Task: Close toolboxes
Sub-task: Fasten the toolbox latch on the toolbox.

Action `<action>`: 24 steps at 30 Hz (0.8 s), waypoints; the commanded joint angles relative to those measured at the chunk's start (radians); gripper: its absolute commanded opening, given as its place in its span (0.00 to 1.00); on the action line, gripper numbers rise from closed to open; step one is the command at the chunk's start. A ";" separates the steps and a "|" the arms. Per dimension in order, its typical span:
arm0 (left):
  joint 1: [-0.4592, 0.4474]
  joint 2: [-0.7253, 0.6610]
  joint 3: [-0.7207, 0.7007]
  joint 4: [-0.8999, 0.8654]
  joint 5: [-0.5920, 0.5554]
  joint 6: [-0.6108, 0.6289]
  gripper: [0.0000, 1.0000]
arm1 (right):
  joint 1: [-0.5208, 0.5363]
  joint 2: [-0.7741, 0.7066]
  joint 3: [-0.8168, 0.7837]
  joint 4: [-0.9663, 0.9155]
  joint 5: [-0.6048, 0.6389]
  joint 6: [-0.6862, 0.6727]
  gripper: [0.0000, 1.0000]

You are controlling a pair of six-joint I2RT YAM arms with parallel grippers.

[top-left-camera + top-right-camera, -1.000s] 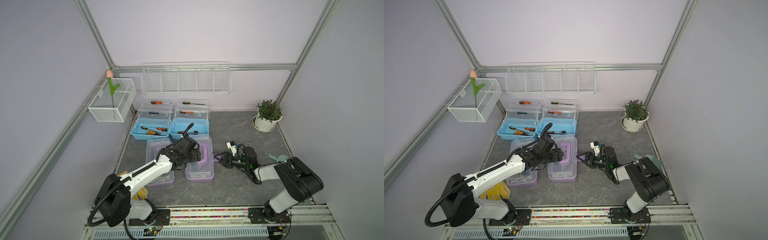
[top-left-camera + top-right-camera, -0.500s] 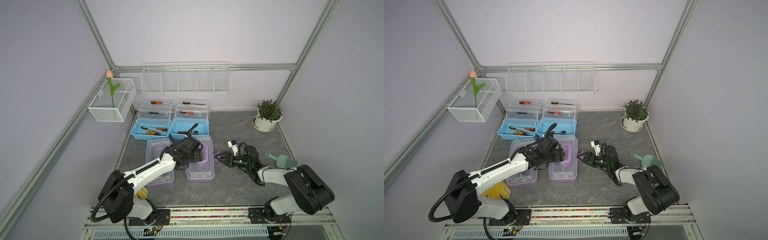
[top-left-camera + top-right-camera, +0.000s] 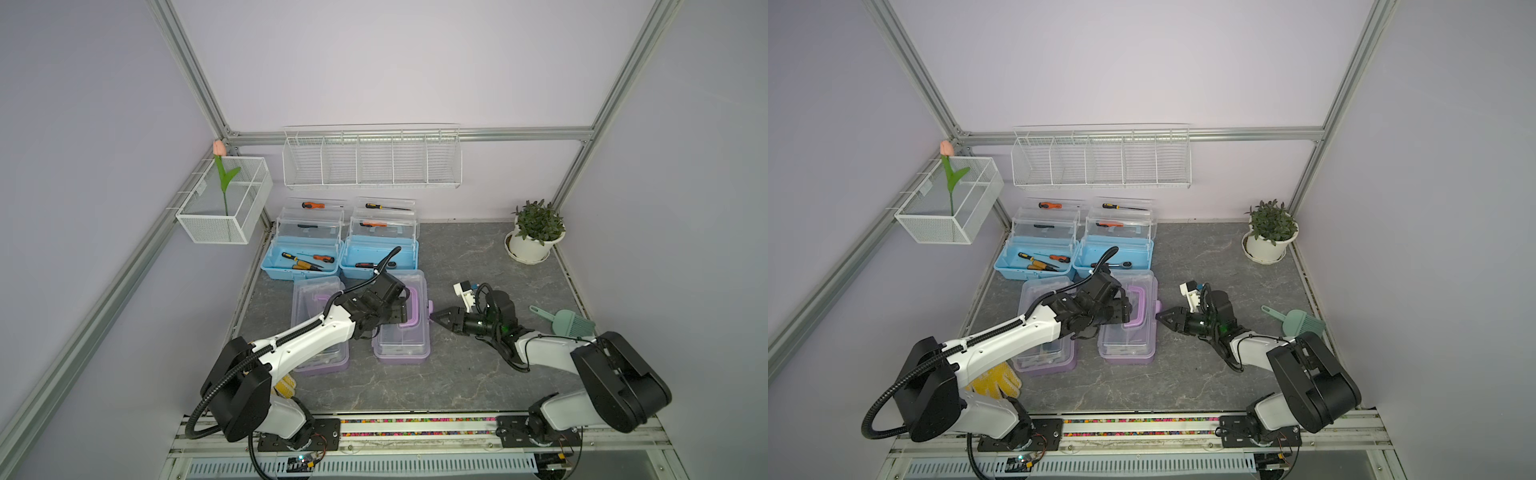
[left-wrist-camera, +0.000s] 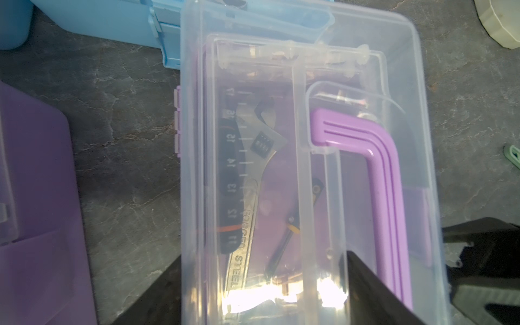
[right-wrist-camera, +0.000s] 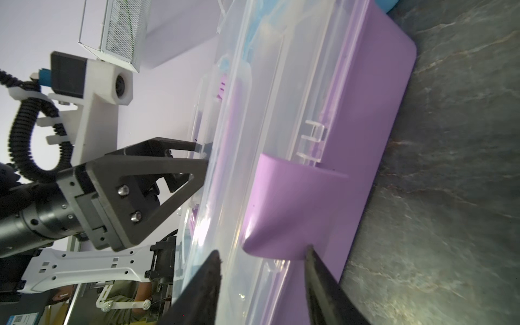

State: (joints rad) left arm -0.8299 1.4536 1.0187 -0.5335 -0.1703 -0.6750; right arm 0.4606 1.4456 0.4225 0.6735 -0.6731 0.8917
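On the left half of the grey table (image 3: pixel 478 257), the left blue toolbox (image 3: pixel 291 268) and right blue toolbox (image 3: pixel 401 259) stand open by the back wall. Their clear lids are thrown back, screwdrivers (image 3: pixel 307 262) lie inside, and their long axes run side to side. In front of them the left purple toolbox (image 3: pixel 311 291) and right purple toolbox (image 3: pixel 405 349) lie with clear lids down, long axes running front to back. The left gripper (image 3: pixel 395 320) rests on the right purple lid with its jaws spread wide; its wrist view alone shows a steel wrench (image 4: pixel 253 183) under the lid, beside the purple handle (image 4: pixel 380 180). The right gripper (image 5: pixel 263 250) meets that box's side, which faces the robot's right. Its wrist view shows the purple latch (image 5: pixel 295 202) standing out from the wall — the jaws are apart on either side of it, one tip touching, not pinching.
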 commanded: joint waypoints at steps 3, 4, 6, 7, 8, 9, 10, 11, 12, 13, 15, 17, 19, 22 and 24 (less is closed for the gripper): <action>-0.005 0.082 -0.049 -0.090 0.076 0.007 0.70 | 0.005 -0.018 0.033 -0.050 0.017 -0.028 0.43; -0.005 0.083 -0.048 -0.090 0.077 0.007 0.70 | 0.006 -0.018 0.035 -0.057 0.020 -0.031 0.43; -0.006 0.085 -0.045 -0.093 0.079 0.009 0.70 | 0.006 -0.014 0.044 -0.073 0.022 -0.038 0.42; -0.006 0.086 -0.042 -0.093 0.080 0.010 0.70 | 0.007 -0.012 0.051 -0.081 0.022 -0.043 0.42; -0.007 0.086 -0.040 -0.094 0.079 0.011 0.70 | 0.005 -0.009 0.057 -0.091 0.023 -0.044 0.41; -0.007 0.088 -0.037 -0.094 0.078 0.012 0.70 | 0.005 -0.004 0.065 -0.103 0.023 -0.050 0.41; -0.007 0.090 -0.035 -0.093 0.078 0.012 0.70 | 0.006 -0.002 0.071 -0.113 0.022 -0.054 0.40; -0.008 0.092 -0.034 -0.093 0.078 0.011 0.70 | 0.006 0.000 0.075 -0.120 0.023 -0.058 0.40; -0.008 0.095 -0.032 -0.093 0.078 0.012 0.70 | 0.005 0.002 0.079 -0.129 0.024 -0.062 0.40; -0.008 0.096 -0.031 -0.092 0.079 0.012 0.70 | 0.009 0.004 0.083 -0.142 0.026 -0.068 0.40; -0.009 0.102 -0.029 -0.091 0.082 0.013 0.70 | 0.010 0.005 0.090 -0.167 0.037 -0.080 0.42; -0.011 0.107 -0.025 -0.085 0.086 0.013 0.70 | 0.014 0.004 0.099 -0.206 0.056 -0.091 0.44; -0.013 0.112 -0.022 -0.078 0.091 0.009 0.70 | 0.021 0.000 0.112 -0.242 0.069 -0.109 0.44; -0.018 0.115 -0.014 -0.073 0.093 0.005 0.70 | 0.029 0.005 0.126 -0.278 0.078 -0.120 0.44; -0.021 0.113 -0.012 -0.071 0.094 0.002 0.70 | 0.033 0.010 0.136 -0.303 0.083 -0.130 0.43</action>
State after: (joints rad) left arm -0.8410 1.4826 1.0508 -0.5625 -0.1764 -0.6727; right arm 0.4812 1.4456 0.5343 0.4305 -0.6102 0.7963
